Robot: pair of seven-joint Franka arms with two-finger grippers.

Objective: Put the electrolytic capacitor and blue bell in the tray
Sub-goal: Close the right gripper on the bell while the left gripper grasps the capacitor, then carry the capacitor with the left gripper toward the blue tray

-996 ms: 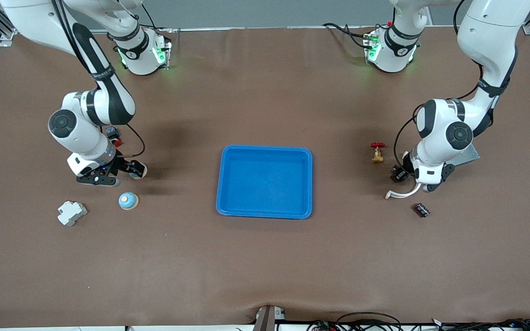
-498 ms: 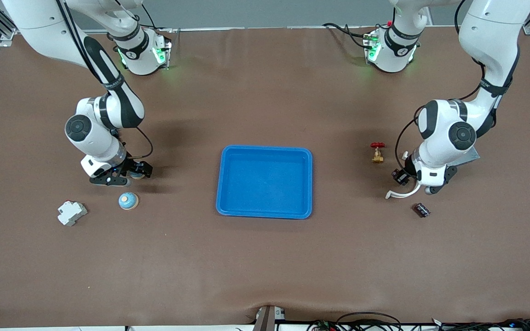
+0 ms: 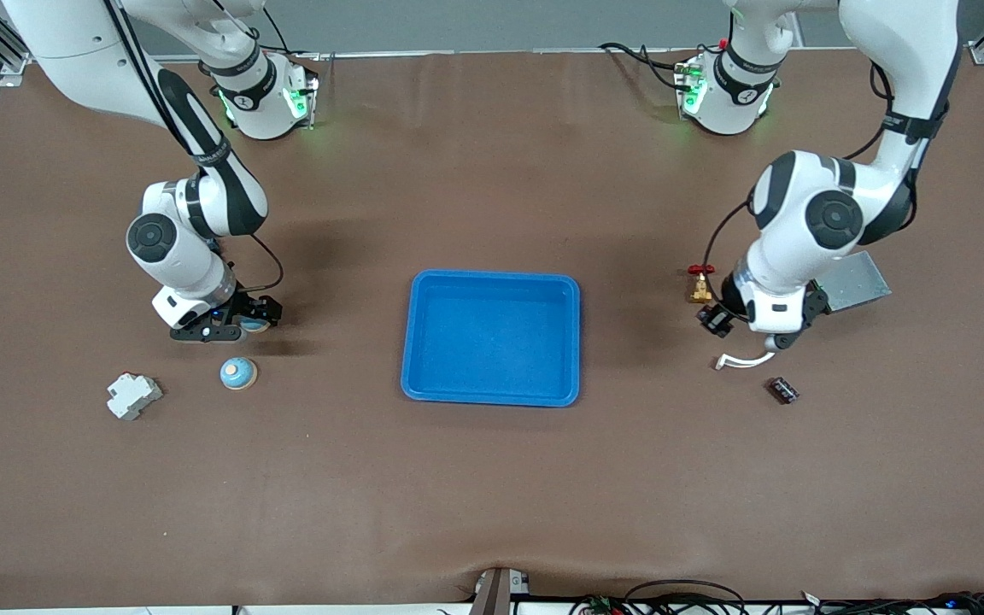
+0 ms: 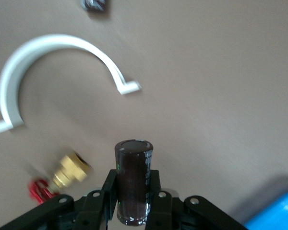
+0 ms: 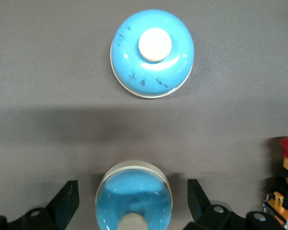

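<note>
**A:** Electrolytic capacitor, the dark brown cylinder: where are you seeing it?

**B:** Only your left wrist view is showing it. The left gripper is clamping it over bare table, near the brass valve with the red handle. The front view is hiding it.

**A:** And the blue bell?

**B:** You are looking at two. The right gripper is standing spread around the first glossy blue domed bell, its fingers apart from it. The second blue bell is lying nearer the front camera. The shallow bright blue plastic tray is sitting mid-table, well apart from both.
</note>
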